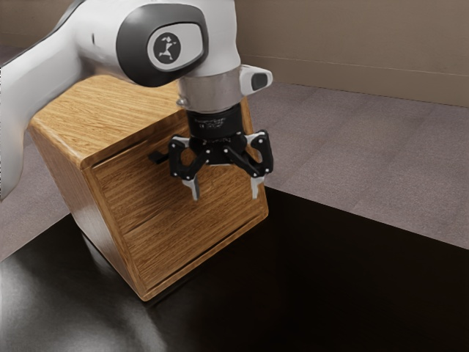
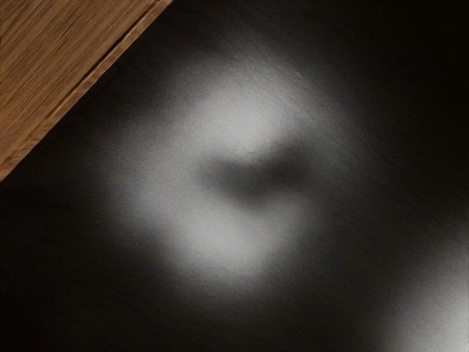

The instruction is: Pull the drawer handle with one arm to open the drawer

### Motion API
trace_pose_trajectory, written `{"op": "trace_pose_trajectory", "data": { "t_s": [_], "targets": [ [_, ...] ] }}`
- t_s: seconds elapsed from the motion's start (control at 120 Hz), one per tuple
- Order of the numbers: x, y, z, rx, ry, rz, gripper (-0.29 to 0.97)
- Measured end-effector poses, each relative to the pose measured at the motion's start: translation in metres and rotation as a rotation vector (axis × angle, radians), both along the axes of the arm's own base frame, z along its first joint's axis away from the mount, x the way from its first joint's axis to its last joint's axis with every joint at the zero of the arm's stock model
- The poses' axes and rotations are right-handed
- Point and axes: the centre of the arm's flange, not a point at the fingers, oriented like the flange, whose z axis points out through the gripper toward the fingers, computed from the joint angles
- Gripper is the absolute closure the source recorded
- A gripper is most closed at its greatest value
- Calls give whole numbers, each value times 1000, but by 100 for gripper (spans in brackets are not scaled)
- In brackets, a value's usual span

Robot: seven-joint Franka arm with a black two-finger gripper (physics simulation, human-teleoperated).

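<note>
Gripper (image 1: pixel 224 192): wide open, empty, in front of drawer (image 1: pixel 183 220).
Handle (image 1: pixel 157 157): gripper's ten o'clock, ungrasped.
Wrist label (image 1: pixel 212 122): unreadable.

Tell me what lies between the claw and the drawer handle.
Nothing does: in the exterior view the open claw hangs right at the black handle, bare drawer front behind them.

The arm's gripper (image 1: pixel 224 189) points down, fingers spread apart, holding nothing.
</note>
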Motion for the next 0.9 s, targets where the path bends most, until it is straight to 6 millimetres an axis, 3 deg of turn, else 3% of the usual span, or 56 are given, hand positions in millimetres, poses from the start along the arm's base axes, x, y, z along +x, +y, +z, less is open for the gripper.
{"op": "trace_pose_trajectory", "data": {
  "t_s": [0.117,0.233,0.333,0.392,0.517,0.633,0.675,0.817,0.9],
  "targets": [
    [1,-8,0,3,-7,15,0],
    [-4,-37,0,-3,-9,-15,0],
    [-8,-48,2,-6,-14,-20,0],
    [-21,-53,19,-12,-36,-26,0],
    [-47,-92,36,-26,-49,-79,0],
    [-74,-159,36,-34,-45,-154,0],
    [-77,-174,31,-35,-36,-163,0],
    [-72,-175,25,-20,-29,-9,0],
    [-65,-184,9,2,-16,107,0]
  ]
}}
